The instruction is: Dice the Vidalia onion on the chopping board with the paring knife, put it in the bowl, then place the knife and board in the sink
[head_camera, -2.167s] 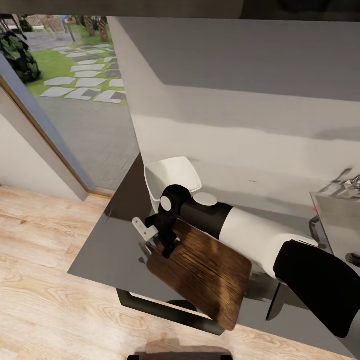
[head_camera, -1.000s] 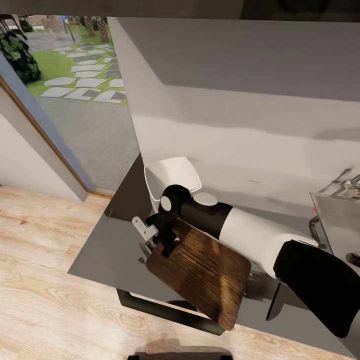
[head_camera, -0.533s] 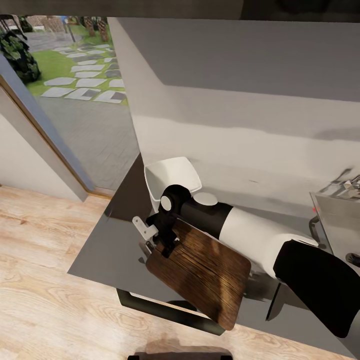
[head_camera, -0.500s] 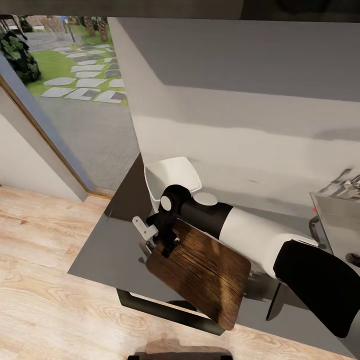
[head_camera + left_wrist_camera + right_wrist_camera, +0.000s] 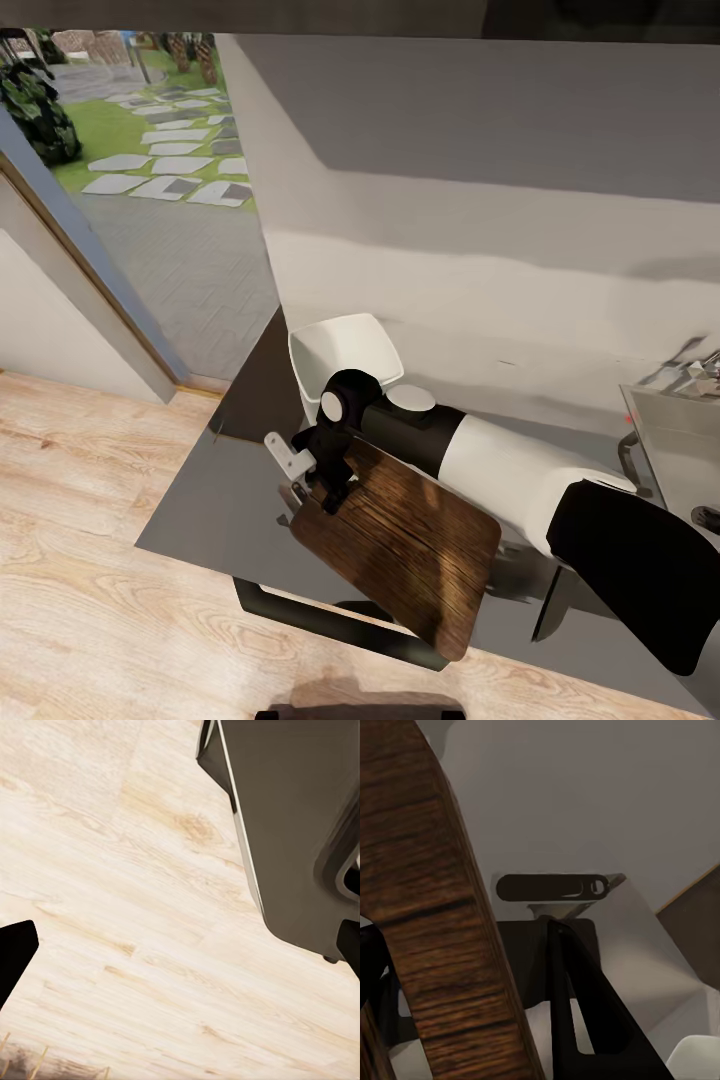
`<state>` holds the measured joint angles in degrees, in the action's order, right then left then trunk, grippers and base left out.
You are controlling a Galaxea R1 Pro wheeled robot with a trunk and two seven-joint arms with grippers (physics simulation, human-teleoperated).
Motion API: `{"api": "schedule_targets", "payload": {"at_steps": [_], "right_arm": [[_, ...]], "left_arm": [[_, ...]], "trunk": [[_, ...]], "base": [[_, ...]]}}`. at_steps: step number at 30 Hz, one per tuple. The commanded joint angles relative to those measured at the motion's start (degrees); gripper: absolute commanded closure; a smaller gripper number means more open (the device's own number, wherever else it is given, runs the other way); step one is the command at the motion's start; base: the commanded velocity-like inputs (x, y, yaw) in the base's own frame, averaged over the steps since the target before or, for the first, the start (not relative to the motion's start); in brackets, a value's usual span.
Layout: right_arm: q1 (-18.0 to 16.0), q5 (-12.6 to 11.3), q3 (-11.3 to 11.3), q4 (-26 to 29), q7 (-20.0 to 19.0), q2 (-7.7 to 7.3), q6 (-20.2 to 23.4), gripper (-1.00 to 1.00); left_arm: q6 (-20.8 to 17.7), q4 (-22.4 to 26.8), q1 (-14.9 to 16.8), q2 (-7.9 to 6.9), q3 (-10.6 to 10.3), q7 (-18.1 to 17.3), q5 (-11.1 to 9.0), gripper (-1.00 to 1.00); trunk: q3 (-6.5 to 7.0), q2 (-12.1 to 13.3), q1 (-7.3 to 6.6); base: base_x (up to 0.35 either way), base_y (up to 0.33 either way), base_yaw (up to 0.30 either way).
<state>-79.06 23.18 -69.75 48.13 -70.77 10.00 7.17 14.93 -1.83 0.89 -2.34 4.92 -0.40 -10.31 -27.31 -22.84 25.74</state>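
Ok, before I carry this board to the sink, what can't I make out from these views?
- Sink: cut off by the head view's right edge; basin contents unseen.
- Right gripper: in the head view the wrist covers the fingers; the right wrist view shows the board between them.
- Bowl: the arm hides its near side, and the inside can't be made out.
- Left gripper: jaw state unclear in the left wrist view.

Head high; wrists close, downward.

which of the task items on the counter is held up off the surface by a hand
The dark brown wooden chopping board, gripped at its edge by the right hand; the white rounded-square bowl sits on the countertop untouched.
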Motion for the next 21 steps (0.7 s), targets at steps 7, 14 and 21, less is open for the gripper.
{"api": "schedule_targets", "payload": {"at_steps": [7,14,21], "right_arm": [[-0.04,0.31,-0.20,0.12,0.43,0.00,2.27,1.00],[-0.04,0.34,-0.21,0.32,0.46,0.00,2.40,1.00],[-0.04,0.35,-0.21,0.47,0.54,0.00,2.34,1.00]], "left_arm": [[0.36,-0.19,0.08,0.06,0.44,-0.04,0.12,-1.00],[0.36,-0.19,0.08,0.06,0.44,-0.04,0.12,-1.00],[0.36,-0.19,0.08,0.06,0.44,-0.04,0.12,-1.00]], "trunk": [[0.31,-0.07,0.04],[0.94,-0.07,0.04],[1.55,-0.07,0.04]], "base": [[0.000,0.000,0.000],[0.000,0.000,0.000],[0.000,0.000,0.000]]}}
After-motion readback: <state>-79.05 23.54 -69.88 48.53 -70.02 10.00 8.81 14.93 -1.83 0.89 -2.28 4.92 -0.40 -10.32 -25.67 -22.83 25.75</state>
